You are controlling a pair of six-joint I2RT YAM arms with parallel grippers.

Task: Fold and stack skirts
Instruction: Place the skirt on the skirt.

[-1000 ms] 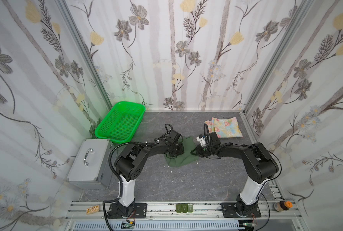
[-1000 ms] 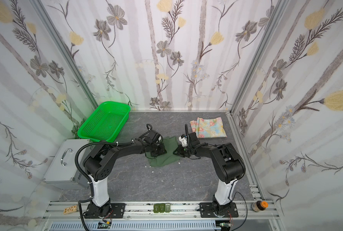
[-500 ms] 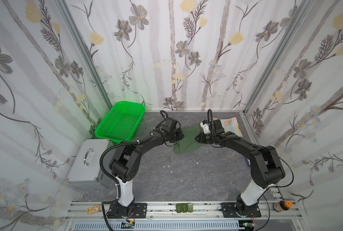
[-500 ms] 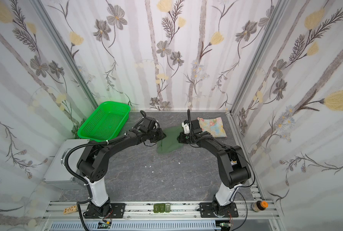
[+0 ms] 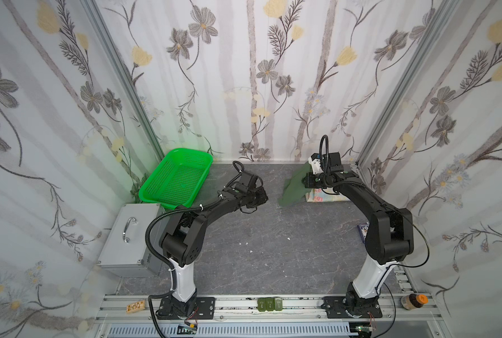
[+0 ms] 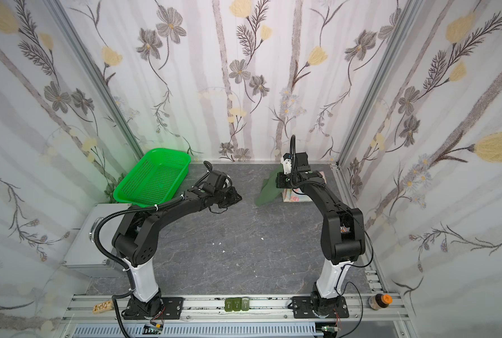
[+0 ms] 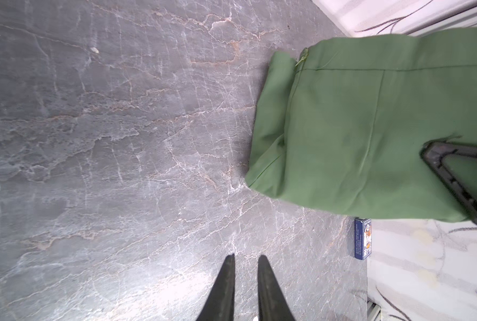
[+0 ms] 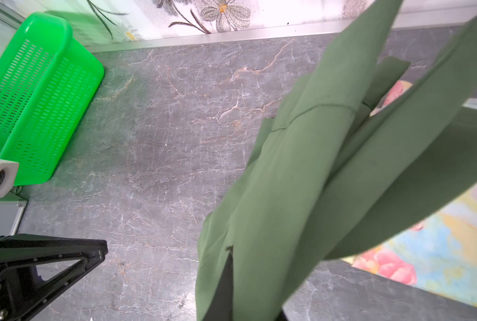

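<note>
Floral walls (image 5: 244, 73) — grey marbled floor (image 5: 273, 248)

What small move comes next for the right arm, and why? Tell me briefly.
Probably shift the right gripper sideways over the floral skirt, then lower. It holds the green skirt, which hangs mostly beside the floral skirt and covers only one edge of it, so releasing here would not stack them.

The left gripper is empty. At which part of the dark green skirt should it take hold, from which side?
Probably the free lower corner of the dark green skirt, approached low from the basket side. The right gripper pinches its upper edge, so the cloth hangs down toward the table with that corner nearest the left gripper.
</note>
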